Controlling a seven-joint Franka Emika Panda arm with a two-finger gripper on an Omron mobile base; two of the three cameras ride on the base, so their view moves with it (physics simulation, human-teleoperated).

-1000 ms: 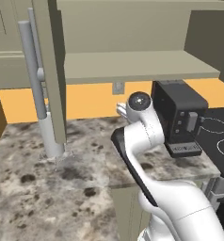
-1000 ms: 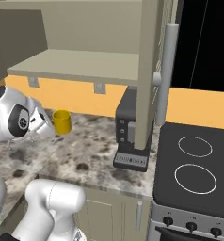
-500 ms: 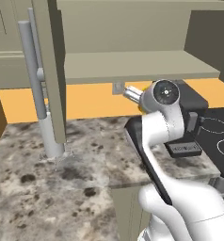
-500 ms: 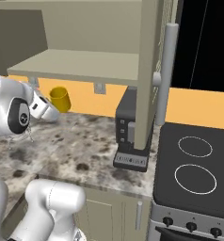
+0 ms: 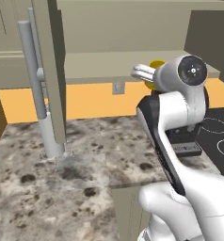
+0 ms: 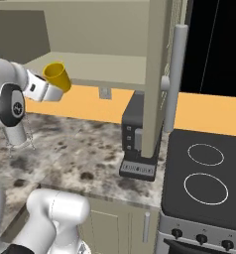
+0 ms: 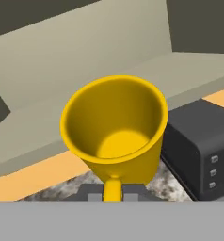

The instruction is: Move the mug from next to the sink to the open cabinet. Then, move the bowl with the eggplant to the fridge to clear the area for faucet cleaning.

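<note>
Yellow mug: the mug (image 7: pixel 115 127) is held up in the air at the height of the pale shelf (image 6: pixel 97 67), its open mouth tipped back toward the gripper; in the hand view its handle points down between the finger tips
Claw: the gripper (image 7: pixel 113 192) is closed tight on the mug's handle; nothing else touches it
Open cabinet: the open cabinet (image 5: pixel 109 28) lies just beyond the mug; its door (image 6: pixel 157 74) with a long silver bar handle (image 6: pixel 175 84) stands to the right in the right base view
Around: a dark coffee machine (image 6: pixel 137 141) sits on the speckled stone counter (image 5: pixel 85 160) below the shelf, right of the mug; a black stove (image 6: pixel 204 183) lies further right
In the way: the shelf's front edge is just ahead of the mug
Change: a second ago the mug was low over the counter; since then it has risen to shelf level
</note>
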